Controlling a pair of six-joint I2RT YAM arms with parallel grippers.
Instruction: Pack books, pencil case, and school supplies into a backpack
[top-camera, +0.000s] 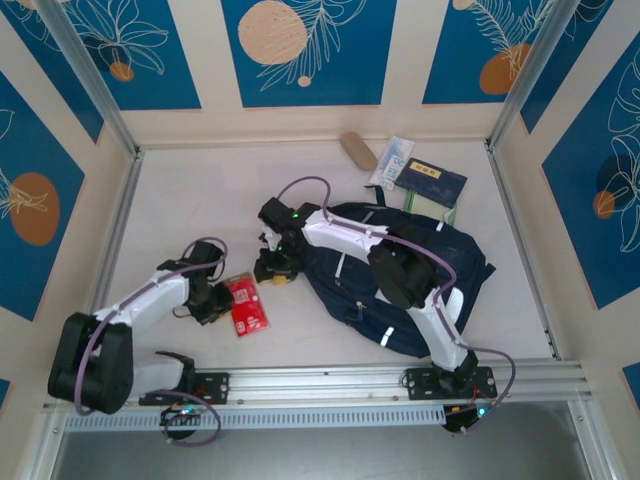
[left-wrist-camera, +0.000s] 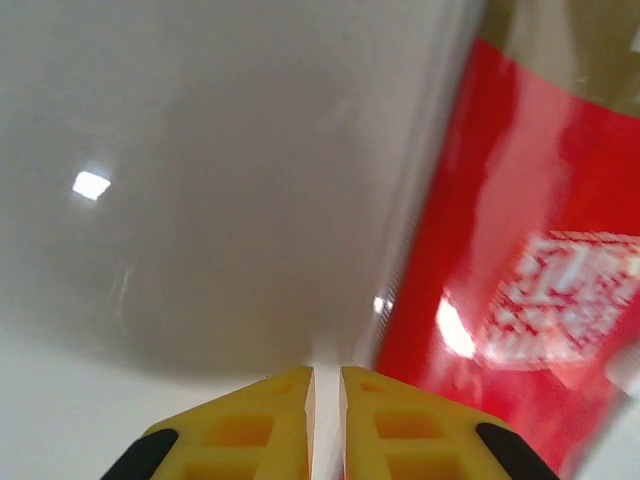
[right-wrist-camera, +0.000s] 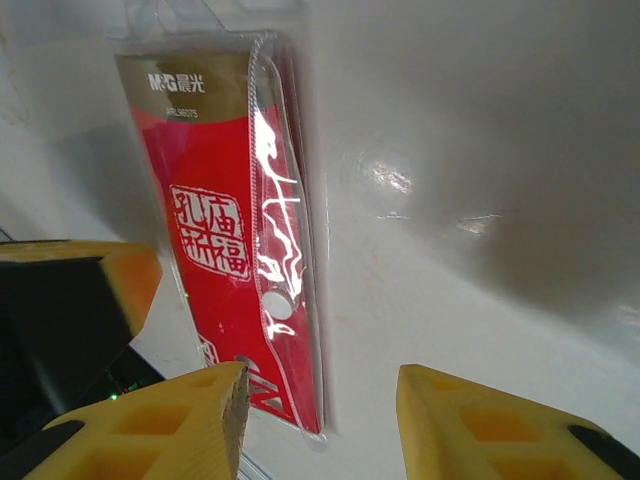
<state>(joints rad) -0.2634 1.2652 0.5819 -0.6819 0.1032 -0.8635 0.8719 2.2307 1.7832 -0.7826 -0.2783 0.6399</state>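
Left pincer (left-wrist-camera: 326, 375) is sitting all but shut beside the red stationery set's (left-wrist-camera: 520, 260) edge, and it is not gripping anything. Your right pincer (right-wrist-camera: 320, 380) is hanging part open just right of that set. Nothing is looking packed yet: pencil case (top-camera: 358, 150), white-and-blue packet (top-camera: 393, 160) and navy book (top-camera: 432, 183) are lying beyond the backpack (top-camera: 345, 285), and your right arm (top-camera: 400, 265) is lying across it.

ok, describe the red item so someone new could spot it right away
Find the navy backpack mid-table, then look just left of it, beside the left end effector. The small red stationery set lies flat there in a clear plastic pouch, white characters on its front. It's the only red thing; the other loose items lie beyond the backpack.
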